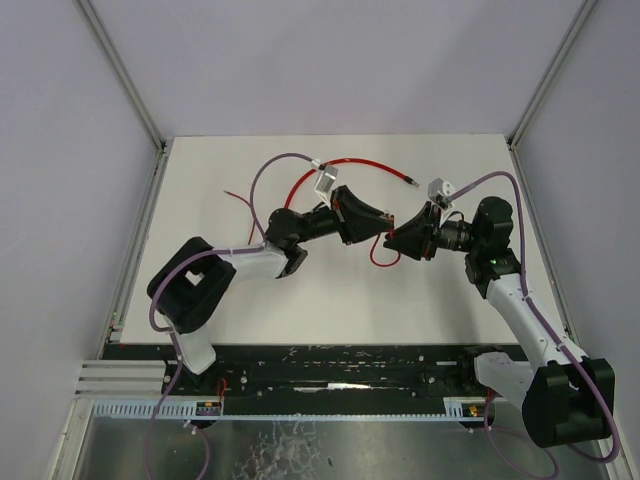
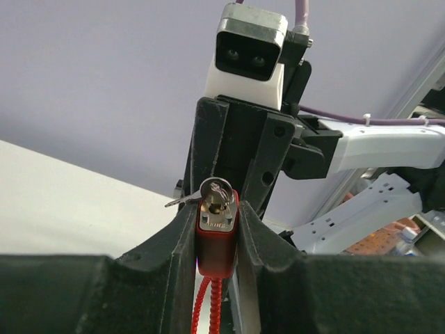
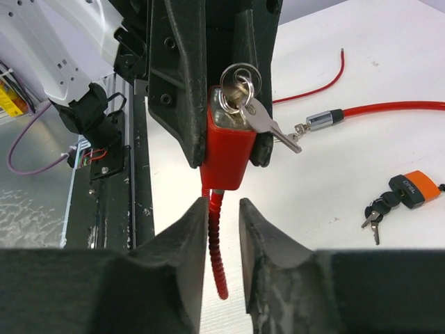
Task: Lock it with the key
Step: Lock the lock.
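In the left wrist view my left gripper (image 2: 217, 217) is shut on a red padlock (image 2: 217, 243), held up off the table. A silver key (image 2: 211, 195) on a ring sits in the lock's keyhole. Seen from the right wrist, the same padlock (image 3: 229, 156) and key (image 3: 263, 120) hang just above my right gripper (image 3: 220, 212). That gripper is open, and the lock's red cable (image 3: 218, 257) hangs loosely between its fingers. From the top, both grippers (image 1: 385, 228) meet tip to tip mid-table and hide the lock.
An orange padlock (image 3: 411, 189) with a bunch of keys lies on the white table, to the right in the right wrist view. The red cable (image 1: 350, 162) loops across the far part of the table, and its metal end (image 3: 321, 120) rests there. Grey walls enclose the table.
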Tool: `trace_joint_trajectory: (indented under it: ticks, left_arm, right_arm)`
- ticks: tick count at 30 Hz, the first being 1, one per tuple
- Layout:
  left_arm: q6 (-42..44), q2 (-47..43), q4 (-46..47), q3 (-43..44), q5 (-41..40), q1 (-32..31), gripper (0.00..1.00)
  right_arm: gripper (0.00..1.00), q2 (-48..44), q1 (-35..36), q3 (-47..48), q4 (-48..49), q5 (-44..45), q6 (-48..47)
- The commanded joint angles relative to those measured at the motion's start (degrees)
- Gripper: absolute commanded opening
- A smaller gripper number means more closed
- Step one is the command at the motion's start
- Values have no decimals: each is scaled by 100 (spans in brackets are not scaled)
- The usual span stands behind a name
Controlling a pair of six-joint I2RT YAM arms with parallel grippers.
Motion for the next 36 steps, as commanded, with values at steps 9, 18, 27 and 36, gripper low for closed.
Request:
trace_joint_trajectory:
  ticks: [9, 18, 27, 36]
  left_arm:
    - [-422, -1, 1341, -239, -794, 46, 0]
    - [-153, -370, 1337, -463, -1503, 15, 0]
    - [-420, -489, 1045, 134, -1654, 4, 0]
    - [142, -392, 360, 785, -1149, 1, 0]
  right_arm:
    - [52, -299, -37, 105, 483, -51, 347]
    - [53, -538, -374, 340, 121, -379, 238]
    - [56, -598, -561, 1870, -2552, -659, -1543]
    - [70, -56, -570, 2761, -5015, -858, -4155]
